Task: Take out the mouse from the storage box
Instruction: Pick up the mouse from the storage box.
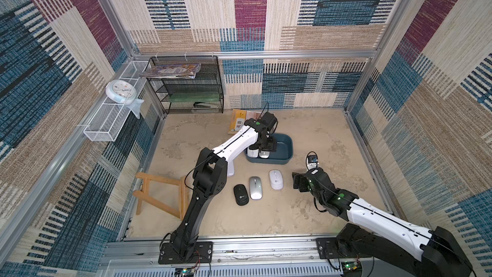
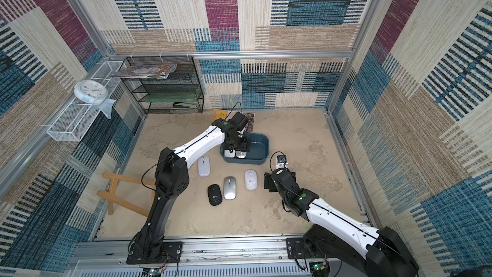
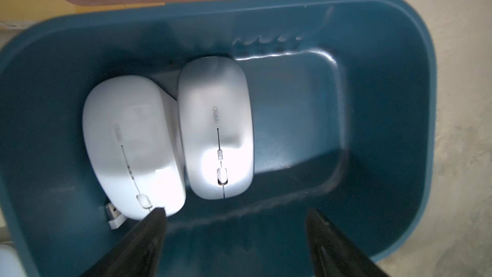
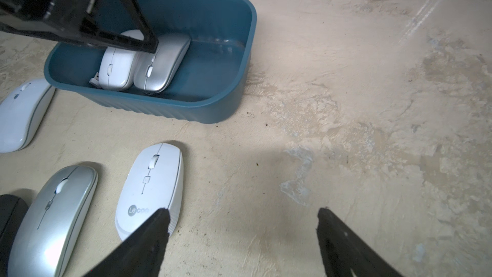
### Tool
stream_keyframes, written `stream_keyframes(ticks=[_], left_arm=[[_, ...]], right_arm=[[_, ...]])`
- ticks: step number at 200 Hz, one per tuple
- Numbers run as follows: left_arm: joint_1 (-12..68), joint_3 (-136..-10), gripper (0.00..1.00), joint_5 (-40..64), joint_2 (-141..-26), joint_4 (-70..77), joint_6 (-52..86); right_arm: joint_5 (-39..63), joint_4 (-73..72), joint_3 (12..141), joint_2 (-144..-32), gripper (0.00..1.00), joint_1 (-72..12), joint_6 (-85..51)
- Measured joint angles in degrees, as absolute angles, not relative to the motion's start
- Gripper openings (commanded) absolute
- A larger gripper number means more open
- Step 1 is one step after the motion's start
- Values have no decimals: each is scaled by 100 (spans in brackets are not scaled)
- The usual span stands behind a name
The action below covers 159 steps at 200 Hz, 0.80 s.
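Your left pincer (image 3: 235, 212), jaws apart and empty, hovers over the shallow teal-blue plastic storage box (image 3: 386, 97). Inside, a matte silver mouse (image 3: 215, 129) lies touching a glossy white mouse (image 3: 130, 145). I advise gripping the silver one nose to tail, as no gap separates them.

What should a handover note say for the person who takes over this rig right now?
Left gripper: open, empty, poised over the shallow dark teal plastic storage box.
Right gripper: open, empty, above the beige table near the box.
In the box: a glossy white mouse and a matte silver mouse, side by side; a small white USB dongle by the white one.
Done: four mice lie on the table: slim white mouse, black mouse, slim silver mouse, broad white mouse.
Left: take out the two mice in the box.
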<state>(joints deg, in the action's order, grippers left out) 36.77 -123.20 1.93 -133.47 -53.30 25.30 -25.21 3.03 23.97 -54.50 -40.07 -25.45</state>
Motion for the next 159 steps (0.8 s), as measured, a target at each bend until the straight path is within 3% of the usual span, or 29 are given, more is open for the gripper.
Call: stream_keyframes(ticks=[159], left_arm=[[3704,-13478,81,-23,-14575,-5662,2510]], right_arm=[[-2495,196,2355,-5391,91,-4007,-2530]])
